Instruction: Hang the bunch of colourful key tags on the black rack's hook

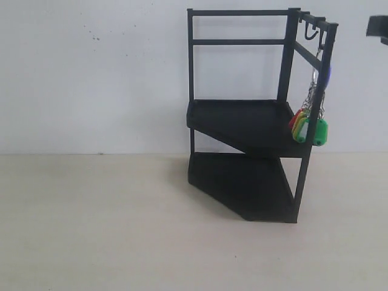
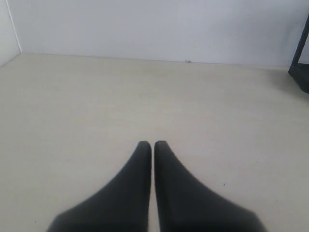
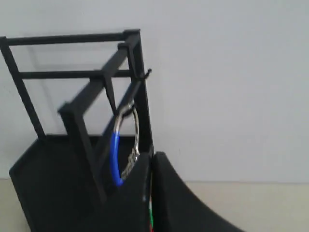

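Note:
The colourful key tag bunch [image 1: 310, 128] hangs by its chain and blue loop from a hook under the top right bar of the black rack [image 1: 242, 124]. Its green, red and yellow tags dangle beside the upper shelf. A second small hook [image 1: 311, 35] next to it is bare. In the right wrist view the blue loop [image 3: 115, 154] and metal ring hang on the rack [image 3: 72, 38], just beyond my right gripper [image 3: 150, 157]. That gripper is shut and empty, and it shows at the top right edge [image 1: 379, 27]. My left gripper [image 2: 152, 144] is shut over the table, holding nothing.
The rack stands on a pale tabletop [image 1: 91, 224] against a white wall [image 1: 91, 73]. The rack's lower corner [image 2: 301, 72] shows at the edge of the left wrist view, far from the left gripper.

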